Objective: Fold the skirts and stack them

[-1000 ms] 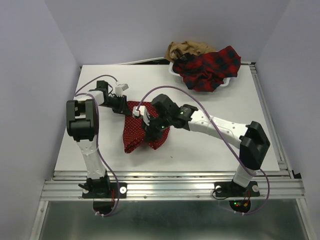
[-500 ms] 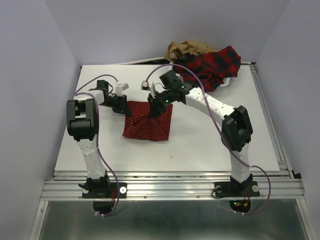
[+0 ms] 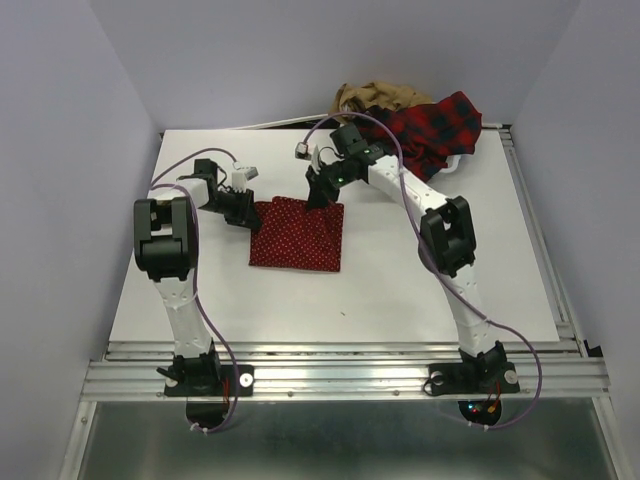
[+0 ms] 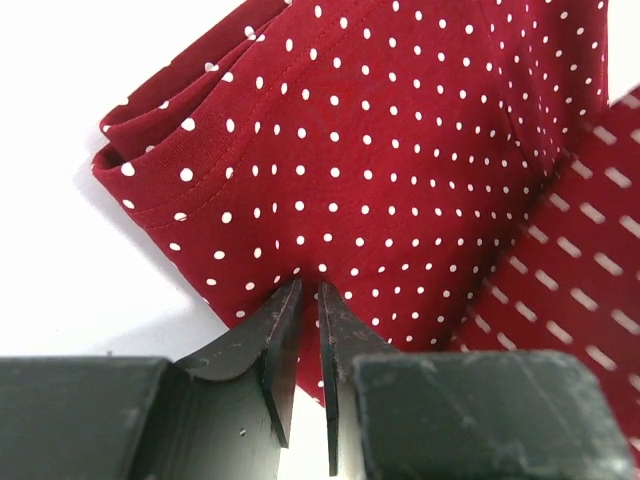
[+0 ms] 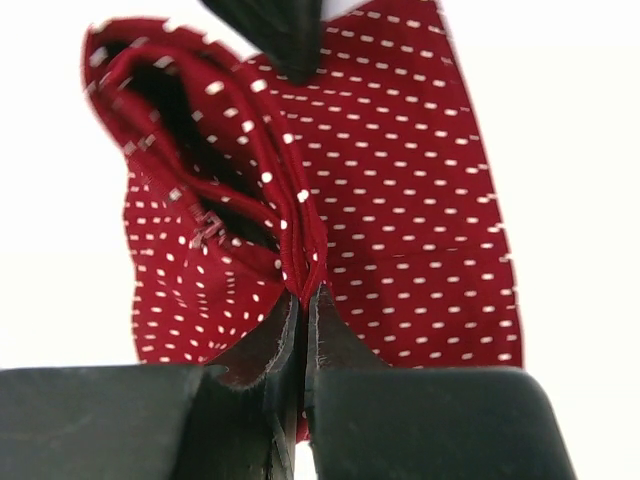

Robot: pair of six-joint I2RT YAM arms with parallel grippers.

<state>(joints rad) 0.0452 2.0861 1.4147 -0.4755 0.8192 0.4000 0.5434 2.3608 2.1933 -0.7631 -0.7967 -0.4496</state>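
Note:
The red skirt with white dots (image 3: 297,235) lies folded on the white table, mid-left. My left gripper (image 3: 245,212) is slightly open on its left edge; in the left wrist view the fingertips (image 4: 309,292) rest on the dotted cloth (image 4: 380,150). My right gripper (image 3: 318,196) is shut on cloth at the skirt's far edge, right of its middle; in the right wrist view the jaws (image 5: 303,300) clamp a bunched hem (image 5: 300,230) held a little above the flat cloth. The red-and-black plaid skirt (image 3: 432,125) and the tan-brown skirt (image 3: 378,95) are heaped in the basket at the back right.
A white mesh basket (image 3: 462,160) stands at the table's back right corner, mostly covered by the two skirts. The table's metal rail (image 3: 340,372) runs along the near edge. Purple walls close in on the left, the back and the right.
My right gripper has carried the skirt's near edge up and away from me to the far edge, folding it over. The cloth now lies flatter and squarer. My left gripper has held still.

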